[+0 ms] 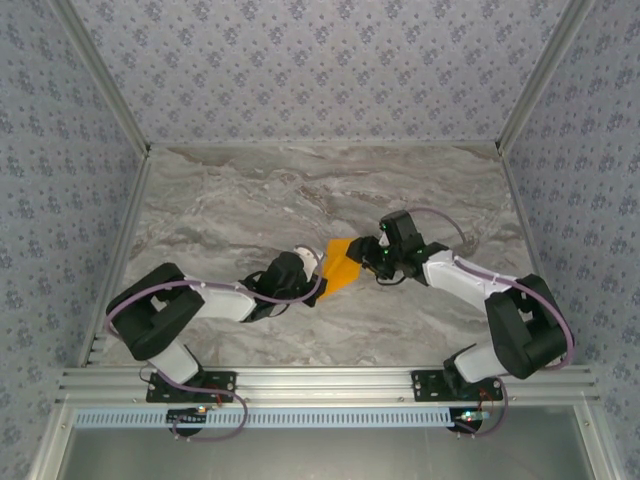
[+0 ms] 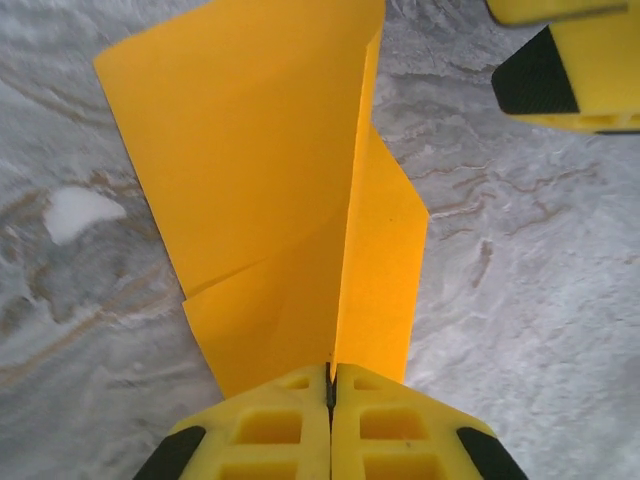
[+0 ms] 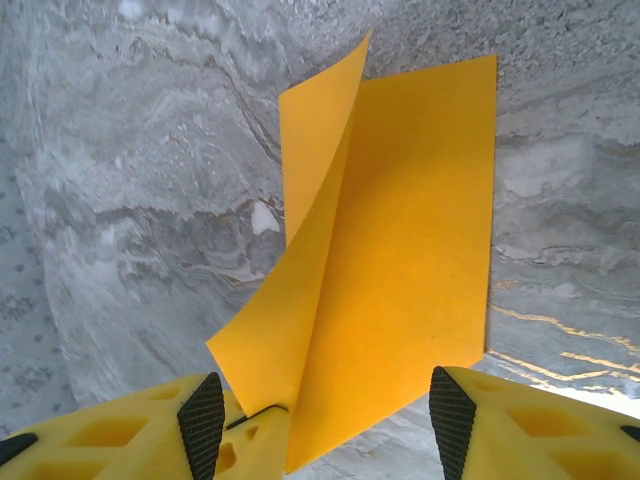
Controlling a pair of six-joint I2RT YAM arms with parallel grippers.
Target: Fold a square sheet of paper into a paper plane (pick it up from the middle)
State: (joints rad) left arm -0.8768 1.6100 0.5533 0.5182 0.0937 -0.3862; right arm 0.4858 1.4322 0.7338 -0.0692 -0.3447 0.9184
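left gripper (image 2: 330,398) clamped on thin creased orange paper (image 2: 260,180) — right gripper (image 3: 325,415) parted around it, marbled table (image 1: 250,190)

Lab booth, wallpapered walls (image 1: 320,70), aluminium frame (image 1: 330,382)

We've got a grey marble-look table (image 1: 250,190) with white veining, and the walls (image 1: 320,60) around it wear pale wallpaper with tiny flower prints. We also see aluminium posts (image 1: 100,72) up the corners, plus an aluminium rail (image 1: 330,378) along the near edge.
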